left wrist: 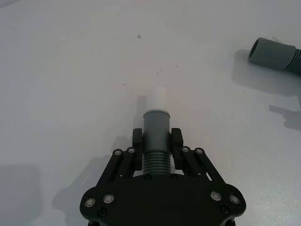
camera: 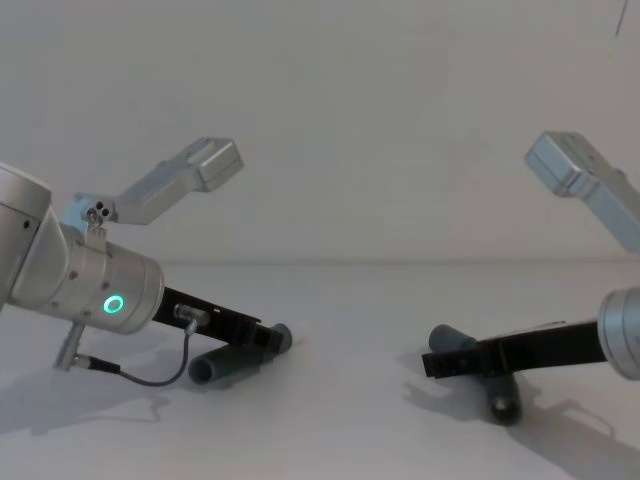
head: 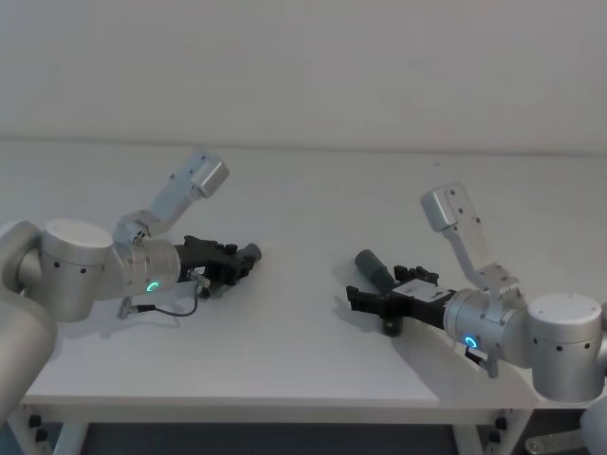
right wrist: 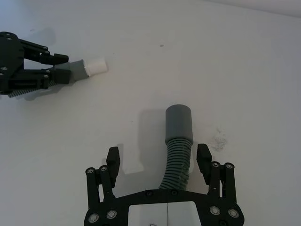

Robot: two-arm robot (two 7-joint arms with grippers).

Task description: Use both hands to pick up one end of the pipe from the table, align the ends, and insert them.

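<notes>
On the left side of the table [head: 303,190], the left gripper [left wrist: 156,139] has its jaws closed on the first pipe piece [left wrist: 156,155]. The fingers [left wrist: 137,141] press from both sides, just where the ribbed part meets the smooth grey cuff [left wrist: 156,125]. The cuff and its white spigot [left wrist: 157,98] stick out in front of the fingertips. The ribbed rest goes back under the gripper body, and in the chest view its open far end [camera: 213,370] shows below the arm. This piece has its long axis in line with the gripper, and the spigot points toward the middle of the table, to the robot's right and a little away. It is held low over the table; I cannot tell if it touches the surface.

On the right side, the right gripper [right wrist: 161,157] is wide open and holds nothing. The second pipe piece [right wrist: 178,160] lies on the table between its fingers [right wrist: 113,157], with free space on each side. The ribbed body is slightly bent and passes under the gripper. Its plain open cuff [right wrist: 178,122] lies past the fingertips and points away from the gripper, toward the far left in the head view. The two cuffs are well apart.
</notes>
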